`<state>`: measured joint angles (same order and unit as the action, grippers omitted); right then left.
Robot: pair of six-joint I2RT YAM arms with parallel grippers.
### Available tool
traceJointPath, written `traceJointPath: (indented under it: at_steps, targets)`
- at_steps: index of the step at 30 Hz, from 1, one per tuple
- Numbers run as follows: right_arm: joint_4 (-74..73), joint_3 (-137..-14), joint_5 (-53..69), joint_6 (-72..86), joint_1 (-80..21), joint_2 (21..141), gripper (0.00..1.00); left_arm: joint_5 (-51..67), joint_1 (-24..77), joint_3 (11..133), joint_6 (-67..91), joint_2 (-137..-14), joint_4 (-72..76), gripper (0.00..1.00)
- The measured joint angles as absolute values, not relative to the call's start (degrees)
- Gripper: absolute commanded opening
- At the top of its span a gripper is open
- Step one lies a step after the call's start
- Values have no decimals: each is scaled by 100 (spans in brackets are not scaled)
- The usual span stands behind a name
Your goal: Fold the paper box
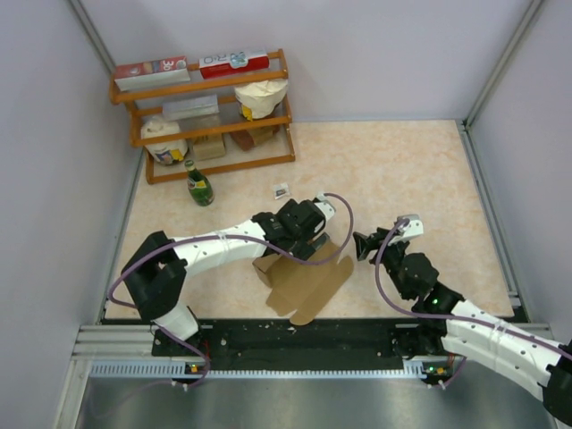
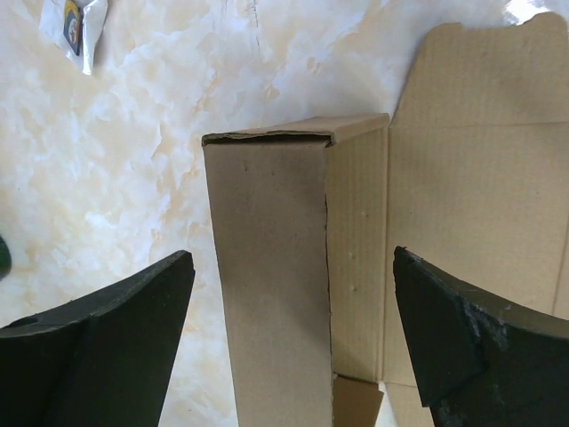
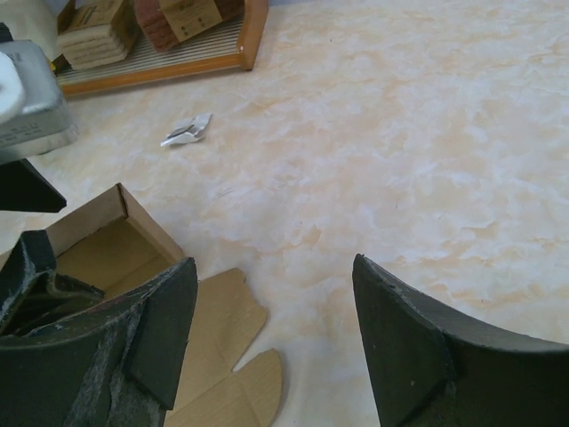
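Between the wedge-shaped matte black fingers of the left gripper point(image 2: 292, 262) rises one panel of the paper box point(image 2: 267, 294). There is a gap on either side of it, so the jaws stand wide apart and clamp nothing; the inner edge of one finger is scuffed grey. That panel is plain brown corrugated cardboard, smooth-faced and folded up along a crease. The rest of the sheet lies flat on the table point(image 1: 402, 170), near the middle of its front half, with rounded scalloped flaps toward the near edge. Just right of the sheet, the right gripper point(image 3: 274, 267) has its two black fingers likewise spread, with only tabletop and the tip of a scalloped flap showing between them. That makes one box, two grippers and two white-shelled arms trailing purple cables. The tabletop has a glossy cream-and-peach marble pattern. Beyond the box lies one small crumpled silvery wrapper point(image 1: 281, 189), its print too small to read. Farther back on the left stands one green glass bottle point(image 1: 198, 183) with a pale label, upright beside an orange-brown wooden rack point(image 1: 232, 167) of tiers. Its top tier carries two red-and-white printed boxes point(image 1: 234, 62) with illegible lettering, and below them sit two cream paper bags point(image 1: 261, 96).
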<state>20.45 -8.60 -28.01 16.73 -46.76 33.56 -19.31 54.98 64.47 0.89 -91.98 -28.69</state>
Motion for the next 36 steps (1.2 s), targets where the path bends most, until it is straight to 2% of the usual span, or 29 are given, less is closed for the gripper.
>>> traceJointPath:
  at_steps: [9, 17, 28, 31, 36]
  targets:
    - [2056, -834, -2827, 1675, -4676, 3345, 71, -2462, 5568, 6514, -80, -9391, -3079, 82]
    - [2012, -825, -2862, 1675, -4676, 3393, 72, -2668, 5568, 6525, -141, -9391, -3118, 60]
    - [1940, -836, -2858, 1678, -4676, 3387, 72, -2668, 5572, 6525, -145, -9393, -3114, 49]
    - [1723, -913, -2853, 1682, -4676, 3393, 72, -2672, 5572, 6525, -143, -9393, -3107, 39]
    - [1251, -1347, -2818, 1728, -4676, 3435, 73, -2687, 5572, 6525, -119, -9404, -3052, 34]
